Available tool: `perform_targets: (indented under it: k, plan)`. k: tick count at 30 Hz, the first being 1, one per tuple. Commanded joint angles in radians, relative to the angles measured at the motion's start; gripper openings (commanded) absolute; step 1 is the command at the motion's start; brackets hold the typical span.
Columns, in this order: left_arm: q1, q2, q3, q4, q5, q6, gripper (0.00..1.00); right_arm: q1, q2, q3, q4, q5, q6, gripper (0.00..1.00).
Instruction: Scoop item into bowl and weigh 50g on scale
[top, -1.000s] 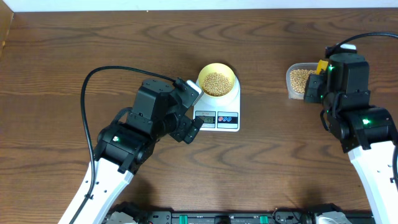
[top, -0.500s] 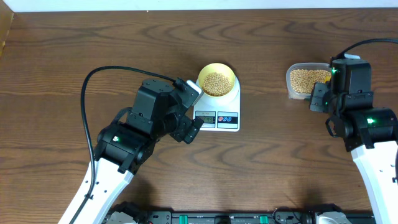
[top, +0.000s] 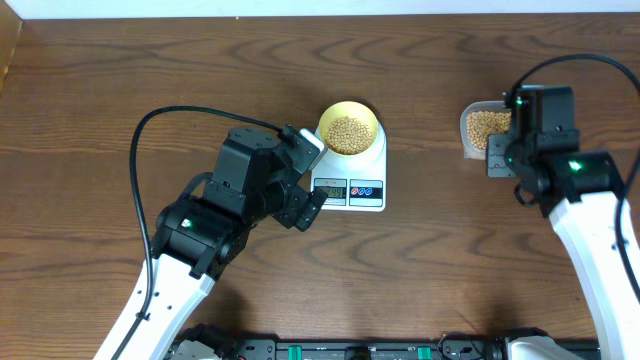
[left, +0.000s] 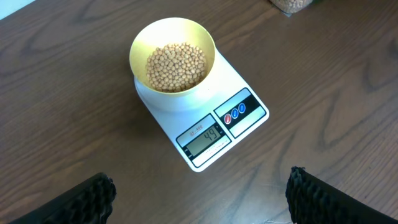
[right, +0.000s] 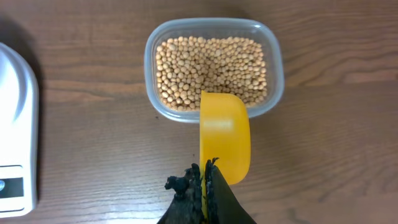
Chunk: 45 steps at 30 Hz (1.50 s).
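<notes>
The pale-yellow bowl (top: 348, 130) (left: 173, 55) stands on the white scale (top: 350, 178) (left: 205, 118), part filled with tan beans (left: 176, 66). The display reads a two-digit figure. My left gripper (left: 199, 199) hovers open, high by the scale's left side, with nothing between its fingers (left: 84, 199). More beans (right: 211, 68) fill the clear tub (top: 483, 128) (right: 213, 67) at the right. My right gripper (right: 205, 180) is shut on the yellow scoop (right: 224, 134) by its handle. The scoop's cup hangs at the tub's near rim; its inside is hidden.
The brown wooden table (top: 120, 90) runs in all directions. A black cable (top: 150, 150) loops over the left arm. The right arm's body (top: 545, 160) covers the tub's right side from above.
The right arm has come down lower by the tub, rotating a little. The left arm, bowl and scale have not moved.
</notes>
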<state>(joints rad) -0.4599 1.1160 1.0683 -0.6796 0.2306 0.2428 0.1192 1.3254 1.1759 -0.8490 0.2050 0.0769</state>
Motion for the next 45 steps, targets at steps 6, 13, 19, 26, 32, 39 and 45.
perform_targets:
  k: [6, 13, 19, 26, 32, 39, 45]
  plan:
    - [0.005, -0.011, 0.004, 0.0, -0.003, -0.001, 0.9, -0.017, 0.093, -0.002, 0.111, -0.006, -0.038, 0.01]
    - [0.005, -0.011, 0.004, 0.0, -0.003, -0.001, 0.9, -0.069, 0.14, -0.002, 0.142, -0.035, -0.083, 0.01]
    - [0.005, -0.011, 0.004, 0.0, -0.003, -0.001, 0.9, -0.117, 0.191, -0.002, 0.157, -0.055, -0.083, 0.01]
    - [0.005, -0.011, 0.004, 0.0, -0.003, -0.001, 0.9, -0.134, 0.207, -0.002, 0.219, -0.105, -0.082, 0.01]
    - [0.005, -0.011, 0.004, 0.0, -0.003, -0.001, 0.9, -0.134, 0.207, -0.002, 0.223, -0.116, -0.082, 0.01]
    - [0.005, -0.011, 0.004, 0.0, -0.003, -0.001, 0.9, -0.134, 0.207, -0.002, 0.222, -0.134, -0.082, 0.01]
    - [0.005, -0.011, 0.004, 0.0, -0.003, -0.001, 0.9, -0.133, 0.207, -0.002, 0.222, -0.138, -0.08, 0.01]
